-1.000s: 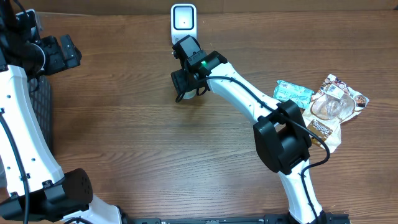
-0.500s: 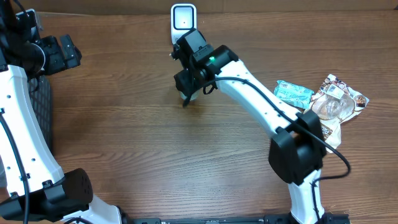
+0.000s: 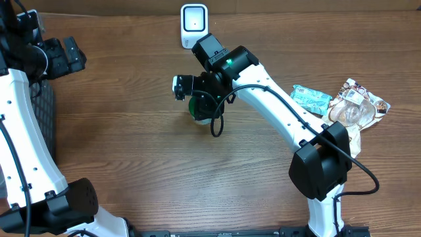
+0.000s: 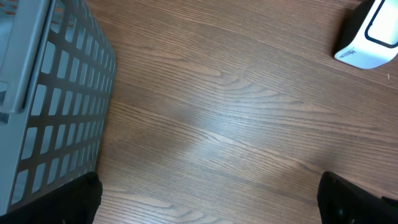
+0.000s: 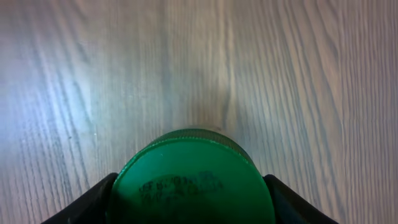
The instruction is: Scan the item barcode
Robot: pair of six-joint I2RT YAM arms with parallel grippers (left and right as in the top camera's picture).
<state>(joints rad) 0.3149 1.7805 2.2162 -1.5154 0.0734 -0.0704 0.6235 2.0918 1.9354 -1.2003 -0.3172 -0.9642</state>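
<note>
The right gripper (image 5: 188,202) is gripping the green-lidded item (image 5: 193,171) between its 2 half-closed fingers, just in front of the scanner (image 3: 194,20). The left gripper (image 4: 211,202) is hanging wide open and holding nothing, beside the basket (image 4: 50,93).

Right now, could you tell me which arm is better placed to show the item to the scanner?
Right. The right hand is shut on the green-lidded container in front of the white scanner; the left hand is open, far off by the basket.

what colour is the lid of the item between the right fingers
Green lid, clearest in the right wrist view.
</note>
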